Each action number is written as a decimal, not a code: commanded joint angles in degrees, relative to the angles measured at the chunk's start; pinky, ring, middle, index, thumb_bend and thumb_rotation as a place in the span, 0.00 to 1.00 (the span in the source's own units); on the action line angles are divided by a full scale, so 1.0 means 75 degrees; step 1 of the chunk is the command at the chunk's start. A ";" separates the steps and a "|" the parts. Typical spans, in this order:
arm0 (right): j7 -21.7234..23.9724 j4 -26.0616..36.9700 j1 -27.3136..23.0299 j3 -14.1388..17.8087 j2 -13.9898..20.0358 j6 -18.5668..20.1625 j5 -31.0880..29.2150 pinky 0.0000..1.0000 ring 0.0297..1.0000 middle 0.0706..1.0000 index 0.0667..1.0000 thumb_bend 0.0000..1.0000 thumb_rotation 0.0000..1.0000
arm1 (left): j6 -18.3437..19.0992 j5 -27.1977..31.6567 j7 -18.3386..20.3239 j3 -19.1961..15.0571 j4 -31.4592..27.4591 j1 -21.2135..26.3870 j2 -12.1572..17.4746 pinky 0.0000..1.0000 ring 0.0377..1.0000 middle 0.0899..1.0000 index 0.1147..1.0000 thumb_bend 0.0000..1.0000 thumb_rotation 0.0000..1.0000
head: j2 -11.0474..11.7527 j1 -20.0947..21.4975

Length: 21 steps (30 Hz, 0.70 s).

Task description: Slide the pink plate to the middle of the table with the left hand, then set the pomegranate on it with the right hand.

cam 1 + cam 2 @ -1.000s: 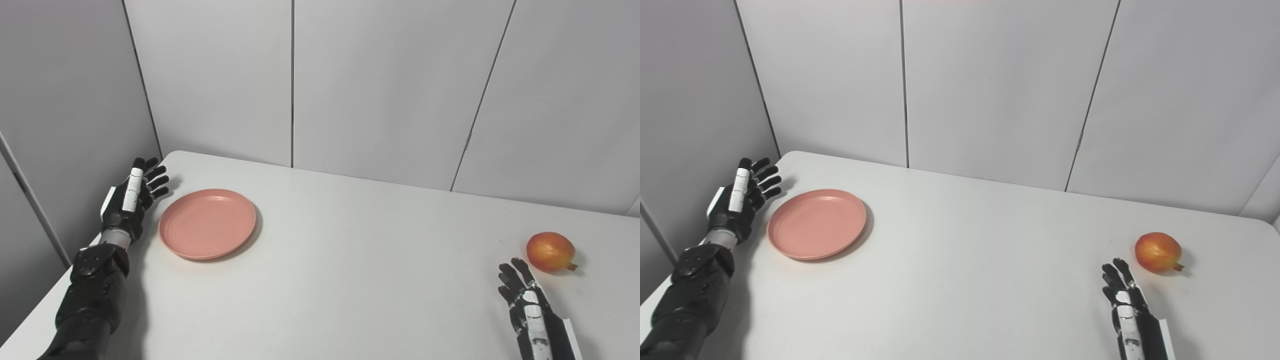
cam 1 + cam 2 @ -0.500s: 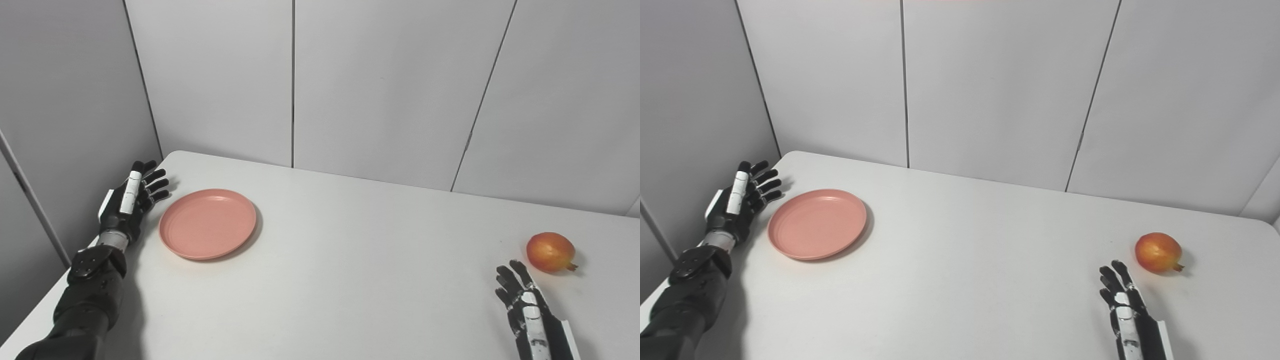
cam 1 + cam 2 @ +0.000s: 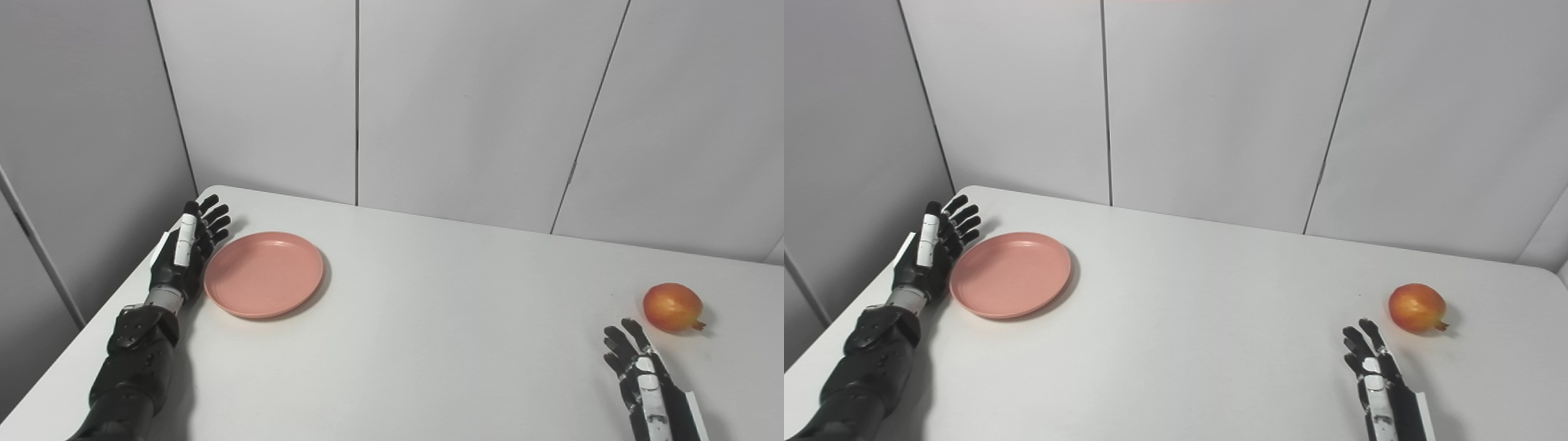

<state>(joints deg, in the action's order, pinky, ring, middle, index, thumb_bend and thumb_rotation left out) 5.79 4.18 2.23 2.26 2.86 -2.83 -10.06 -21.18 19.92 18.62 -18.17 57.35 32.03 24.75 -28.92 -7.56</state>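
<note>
Standing edge-on with fingers spread and holding nothing, the left hand (image 3: 184,257) has its palm against the left rim of the plate (image 3: 264,282) on the table (image 3: 429,343), while the pomegranate (image 3: 672,307) lies just beyond the splayed, empty fingers of the right hand (image 3: 640,376).

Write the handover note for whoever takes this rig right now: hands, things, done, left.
Left hand: open, holding nothing, edge-on against the left rim of the plate; actual contact cannot be confirmed.
Right hand: open, empty, low near the table's front right, short of the pomegranate.
Plate: on the table's left side, far from the middle.
Pomegranate: on the table at far right, untouched.
Done: left hand is in place for the push.
Left: slide the plate to the middle with the left hand, then grasp the pomegranate with the right and set it on the plate.
</note>
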 commanded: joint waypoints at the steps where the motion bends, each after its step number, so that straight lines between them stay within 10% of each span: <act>1: -0.0055 -0.0129 0.0231 -0.0060 -0.0157 0.0141 -0.0011 0.92 0.90 0.84 0.88 0.75 0.83 | -0.0166 0.0079 0.0195 -0.0004 -0.0086 0.0231 0.0115 0.91 0.90 0.89 0.91 0.98 0.90 | -0.0008 -0.0003; 21: -0.0088 -0.0133 0.0168 -0.0068 -0.0130 0.0221 0.0033 0.92 0.89 0.84 0.89 0.75 0.85 | 0.0029 0.0198 0.0258 0.0094 -0.0373 0.0232 -0.0002 0.93 0.92 0.92 0.93 0.97 0.90 | -0.0053 0.0071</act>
<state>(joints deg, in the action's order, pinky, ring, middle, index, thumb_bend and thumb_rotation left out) 4.79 4.78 2.55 2.03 2.14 -2.05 -9.49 -20.83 21.07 19.91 -17.42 56.45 31.75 24.56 -29.27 -7.03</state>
